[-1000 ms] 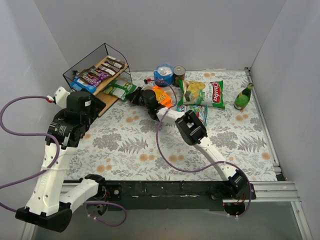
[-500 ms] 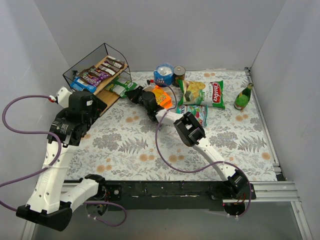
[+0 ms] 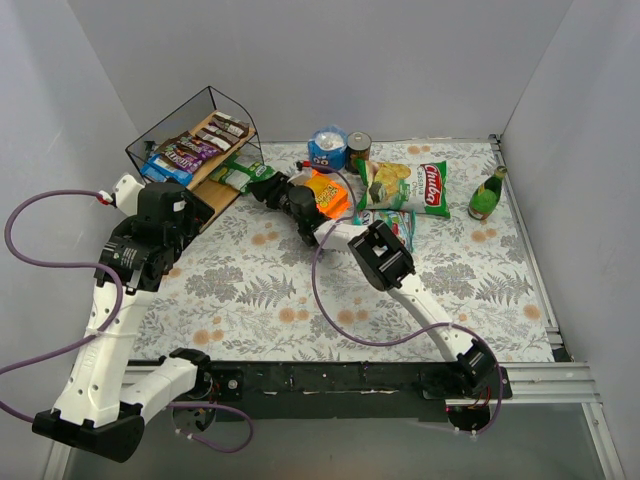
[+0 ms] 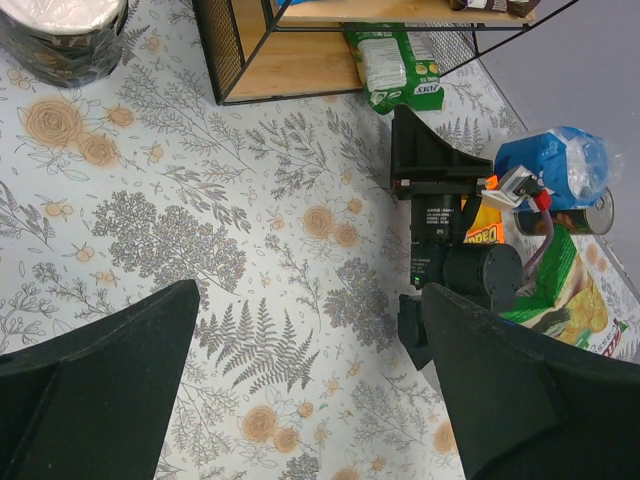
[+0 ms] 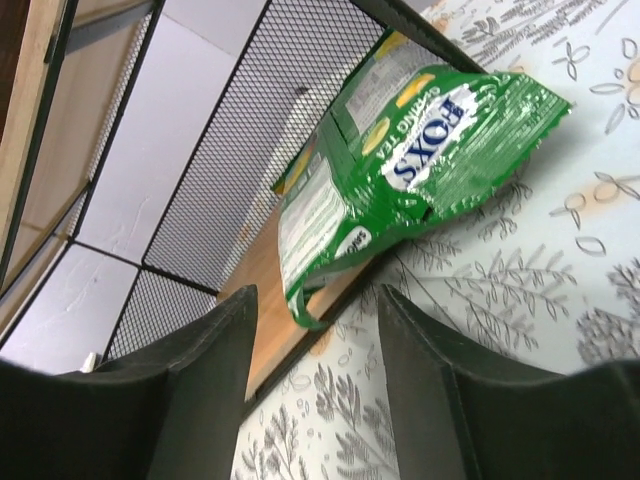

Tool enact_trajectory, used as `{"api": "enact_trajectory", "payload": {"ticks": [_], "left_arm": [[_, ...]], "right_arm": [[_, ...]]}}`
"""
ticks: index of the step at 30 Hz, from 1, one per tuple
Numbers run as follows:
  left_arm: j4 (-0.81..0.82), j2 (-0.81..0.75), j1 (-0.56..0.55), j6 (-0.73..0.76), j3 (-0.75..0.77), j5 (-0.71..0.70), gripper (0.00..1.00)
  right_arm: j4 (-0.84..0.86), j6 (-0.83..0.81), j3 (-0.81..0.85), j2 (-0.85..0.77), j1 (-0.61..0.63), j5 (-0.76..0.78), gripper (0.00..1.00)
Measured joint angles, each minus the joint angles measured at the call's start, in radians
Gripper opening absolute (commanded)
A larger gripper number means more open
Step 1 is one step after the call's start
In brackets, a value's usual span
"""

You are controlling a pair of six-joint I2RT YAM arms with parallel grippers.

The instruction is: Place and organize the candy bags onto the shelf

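Note:
The shelf [image 3: 165, 135] stands at the back left, with brown, purple and blue candy bags [image 3: 195, 150] on its upper board. A green candy bag [image 5: 400, 190] lies slanted, its far end on the lower wooden board [image 5: 265, 290] and the other end on the table; it is also in the top view [image 3: 240, 175]. My right gripper [image 5: 315, 335] is open just in front of the bag's corner, holding nothing. It sits right of the shelf [image 3: 268, 188]. My left gripper [image 4: 310, 390] hovers wide open over bare table in front of the shelf [image 4: 290, 70].
An orange bag [image 3: 325, 195] and a teal bag [image 3: 400, 225] lie by the right arm. Behind it are a blue bag [image 3: 327, 148], a can [image 3: 358, 150], a large green chip bag [image 3: 410, 187] and a green bottle [image 3: 487, 195]. A round tin [image 4: 60, 30] sits left of the shelf.
My right gripper has opened and let go of the green bag, which now rests partly on the lower board. The left arm has barely moved.

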Motion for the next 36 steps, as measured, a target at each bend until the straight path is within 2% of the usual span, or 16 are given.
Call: {"api": "enact_trajectory", "payload": {"ticks": [1, 6, 7, 14, 19, 26, 30, 33, 36], "left_arm": [[0.000, 0.000, 0.000, 0.000, 0.000, 0.000, 0.95], [0.001, -0.002, 0.000, 0.003, 0.000, 0.000, 0.98], [0.001, -0.003, 0.000, 0.005, 0.000, 0.000, 0.98], [0.005, -0.026, 0.000, 0.042, 0.001, 0.008, 0.98], [0.018, -0.032, 0.000, 0.093, 0.021, 0.037, 0.98], [0.064, -0.040, 0.000, 0.143, 0.048, 0.117, 0.98], [0.113, -0.050, 0.000, 0.193, 0.042, 0.224, 0.98], [0.162, -0.058, 0.000, 0.228, 0.013, 0.322, 0.98], [0.199, -0.047, 0.000, 0.248, -0.031, 0.408, 0.98]], "right_arm": [[0.009, -0.001, -0.034, -0.019, 0.000, -0.005, 0.67], [0.036, -0.023, -0.224, -0.135, 0.001, -0.021, 0.73], [0.035, -0.026, -0.248, -0.151, 0.001, -0.022, 0.79], [-0.021, -0.042, -0.413, -0.299, 0.005, -0.074, 0.86], [-0.156, -0.094, -0.549, -0.507, 0.015, -0.101, 0.91], [-0.461, -0.225, -0.752, -0.937, 0.029, -0.039, 0.99], [-0.661, -0.278, -0.867, -1.192, -0.024, 0.023, 0.98], [-0.790, -0.288, -0.996, -1.357, -0.126, 0.087, 0.88], [-0.928, -0.297, -1.091, -1.440, -0.254, 0.141, 0.82]]}}
